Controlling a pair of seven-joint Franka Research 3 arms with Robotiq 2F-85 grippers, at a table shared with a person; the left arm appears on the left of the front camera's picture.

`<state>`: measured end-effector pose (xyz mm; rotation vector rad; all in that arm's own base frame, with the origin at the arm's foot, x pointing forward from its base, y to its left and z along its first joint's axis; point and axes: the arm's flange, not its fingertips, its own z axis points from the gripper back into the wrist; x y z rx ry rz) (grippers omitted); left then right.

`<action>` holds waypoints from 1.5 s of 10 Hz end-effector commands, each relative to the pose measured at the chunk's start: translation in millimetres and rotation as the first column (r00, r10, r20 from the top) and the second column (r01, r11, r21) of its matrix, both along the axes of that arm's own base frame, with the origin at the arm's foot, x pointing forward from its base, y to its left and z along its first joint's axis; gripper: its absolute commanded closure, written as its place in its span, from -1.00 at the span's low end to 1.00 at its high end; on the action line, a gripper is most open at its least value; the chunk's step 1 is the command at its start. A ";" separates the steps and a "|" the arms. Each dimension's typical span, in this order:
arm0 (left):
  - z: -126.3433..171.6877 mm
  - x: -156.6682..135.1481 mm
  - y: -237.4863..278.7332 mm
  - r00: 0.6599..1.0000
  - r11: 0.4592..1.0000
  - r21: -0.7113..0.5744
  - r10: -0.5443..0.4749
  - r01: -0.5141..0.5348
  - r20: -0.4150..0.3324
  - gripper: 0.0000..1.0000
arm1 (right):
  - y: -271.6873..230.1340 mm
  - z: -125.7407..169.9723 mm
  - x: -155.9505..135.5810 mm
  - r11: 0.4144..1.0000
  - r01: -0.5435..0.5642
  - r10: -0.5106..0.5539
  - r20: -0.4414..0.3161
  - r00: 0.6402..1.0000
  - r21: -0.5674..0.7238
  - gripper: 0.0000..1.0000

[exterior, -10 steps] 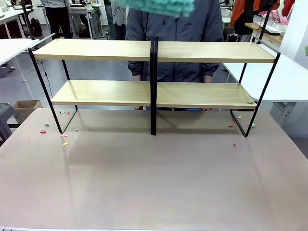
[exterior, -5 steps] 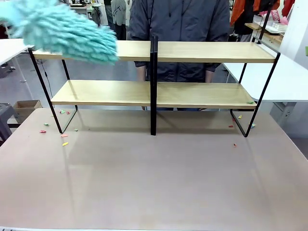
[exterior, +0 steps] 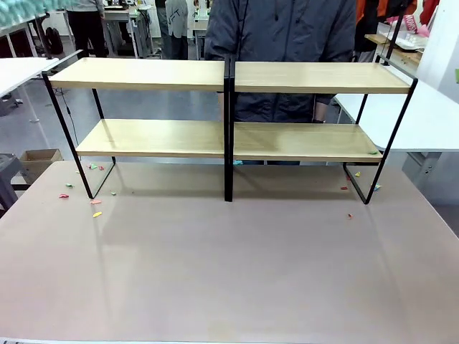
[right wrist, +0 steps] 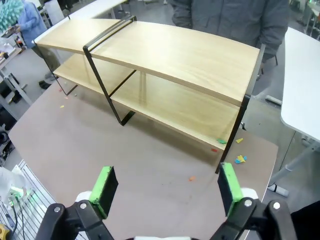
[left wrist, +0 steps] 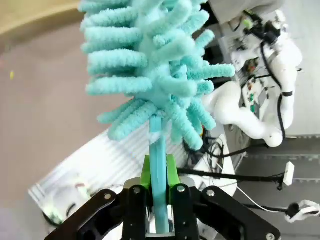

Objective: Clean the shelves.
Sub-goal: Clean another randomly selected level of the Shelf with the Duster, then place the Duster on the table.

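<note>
**Duster raised at upper left, sweep pending**

The left gripper (left wrist: 159, 200) is clamped tight on the teal duster (left wrist: 155, 65), its tuft at the frame's upper left (exterior: 25, 8). Next it likely must drop onto a board. The shelves (exterior: 228, 107) span mid-frame, boards nearly bare, one scrap (exterior: 372, 152) lower right. The right gripper (right wrist: 167, 187) gapes, holding nothing.

1. A brownish counter (exterior: 229, 272) carries small coloured paper scraps (exterior: 95, 208) near its left side, and a few more scraps (exterior: 356, 174) near its right.
2. A person in a dark grey jacket (exterior: 287, 36) stands at the far side.
3. A cardboard box (exterior: 37, 160) sits on the floor at left.
4. White tables (exterior: 430, 115) flank both sides.
</note>
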<state>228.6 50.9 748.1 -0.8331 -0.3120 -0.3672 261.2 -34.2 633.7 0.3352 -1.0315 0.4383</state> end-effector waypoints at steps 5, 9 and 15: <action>4.6 -2.9 -8.4 0.997 0.999 0.050 0.012 -0.008 -0.072 0.75 | 0.5 -0.8 0.5 1.000 -0.003 0.003 0.002 1.000 0.004 -1.00; 4.6 -2.9 -8.4 0.997 0.999 0.050 0.012 -0.008 -0.072 0.75 | 0.5 -0.8 0.5 1.000 -0.003 0.003 0.002 1.000 0.004 -1.00; 4.6 -2.9 -8.4 0.997 0.999 0.050 0.012 -0.008 -0.072 0.75 | 0.5 -0.8 0.5 1.000 -0.003 0.003 0.002 1.000 0.004 -1.00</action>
